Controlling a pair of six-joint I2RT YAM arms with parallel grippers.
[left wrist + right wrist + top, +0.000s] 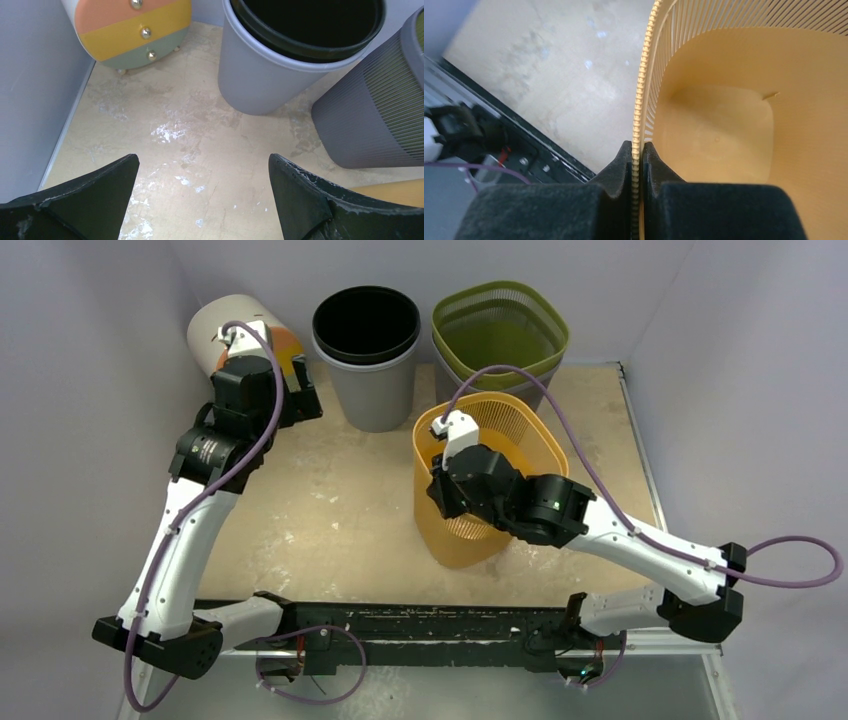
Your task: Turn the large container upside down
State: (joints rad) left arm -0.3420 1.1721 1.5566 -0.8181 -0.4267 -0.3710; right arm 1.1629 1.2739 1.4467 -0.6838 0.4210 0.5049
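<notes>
R gripper [637,148] pinches orange basket [724,125] rim, arm bent over it.

The top external camera hangs above and behind the arm bases [160,640], tilted down and forward, far enough off to take in the whole table [330,510]. The left wrist camera sits well above the tabletop and looks forward through the left gripper [203,161] toward the rear left corner. It shares the pastel drawer chest [132,32] and the grey bin [260,80] with the overhead view. The right wrist camera is very close, looking down along the rim of the orange basket [724,125] past the right gripper [637,147]. That basket and the black front rail [539,150] also show from above.
</notes>
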